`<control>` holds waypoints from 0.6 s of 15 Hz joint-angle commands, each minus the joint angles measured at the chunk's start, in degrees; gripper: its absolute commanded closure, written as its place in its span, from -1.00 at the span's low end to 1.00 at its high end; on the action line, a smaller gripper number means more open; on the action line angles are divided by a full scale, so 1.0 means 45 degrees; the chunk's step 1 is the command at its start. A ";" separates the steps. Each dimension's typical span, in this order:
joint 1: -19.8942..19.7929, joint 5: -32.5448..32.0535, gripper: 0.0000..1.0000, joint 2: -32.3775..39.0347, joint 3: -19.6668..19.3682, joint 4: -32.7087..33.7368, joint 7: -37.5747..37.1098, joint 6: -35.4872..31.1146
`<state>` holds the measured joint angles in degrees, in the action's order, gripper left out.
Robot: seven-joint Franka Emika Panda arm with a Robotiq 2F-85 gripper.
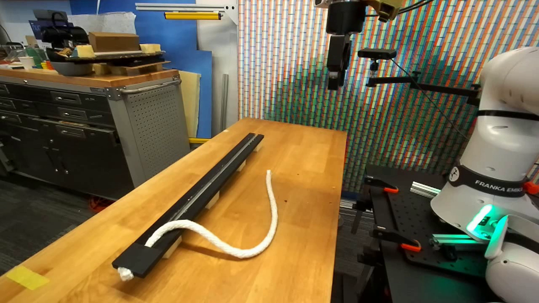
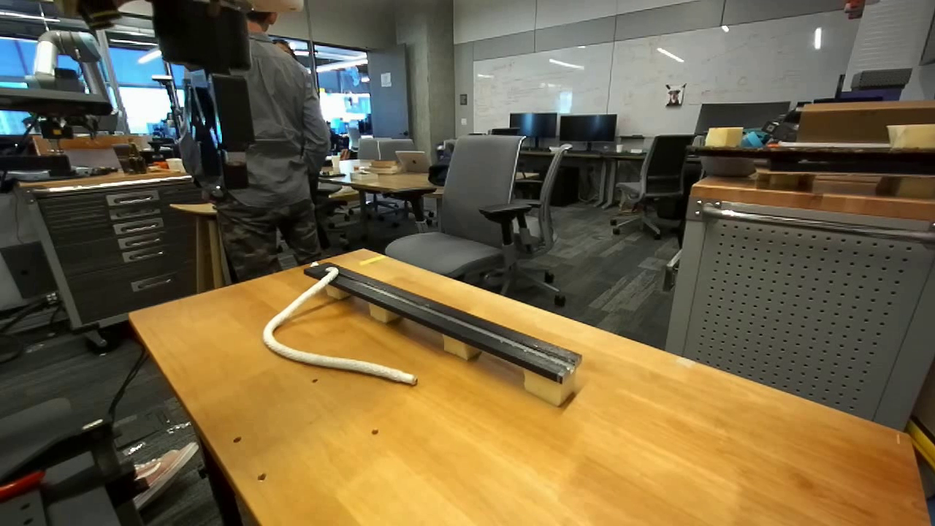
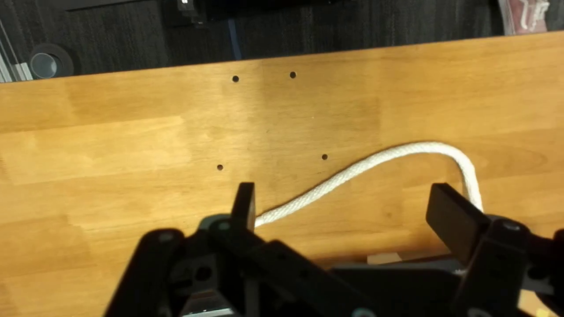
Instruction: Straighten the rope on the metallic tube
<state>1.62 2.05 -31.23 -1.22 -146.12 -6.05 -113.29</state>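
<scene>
The metallic tube (image 1: 214,185) is a long black bar with a lengthwise groove, raised on small wooden blocks; it also shows in an exterior view (image 2: 438,321). The white rope (image 1: 273,210) goes under a black cover at one tube end, where a short white tip sticks out. The rest bends over the tube's side and curves across the table (image 2: 329,360), its free end lying on the wood beside the tube. My gripper (image 1: 335,86) hangs high above the table, open and empty. In the wrist view its jaws (image 3: 344,198) are wide apart; the left finger hides the rope's free end.
The wooden table (image 1: 303,155) has several small holes. Pale blocks (image 2: 549,387) support the tube. Yellow tape (image 1: 28,277) lies at a table corner. A camera on a black arm (image 1: 377,53) is beside the gripper. A tool cabinet, chairs and a person stand around.
</scene>
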 commanded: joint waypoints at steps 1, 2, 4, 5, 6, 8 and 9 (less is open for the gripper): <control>-0.0352 0.1059 -1.00 0.0816 0.0319 -0.0027 -0.1545 -0.2003; -0.0393 0.1195 -1.00 0.1108 0.0398 -0.0090 -0.1969 -0.2817; -0.0558 0.1219 -1.00 0.1863 0.0641 -0.0193 -0.3059 -0.4429; -0.0678 0.1059 -1.00 0.2252 0.0805 -0.0242 -0.3679 -0.5258; -0.0826 0.0874 -1.00 0.2687 0.1010 -0.0276 -0.4374 -0.6068; -0.1288 0.0227 -1.00 0.3532 0.1533 -0.0263 -0.5999 -0.7387; -0.1547 -0.0214 -1.00 0.3919 0.1779 -0.0204 -0.6851 -0.7784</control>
<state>-1.68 5.12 -18.44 3.01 -147.98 -27.14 -142.16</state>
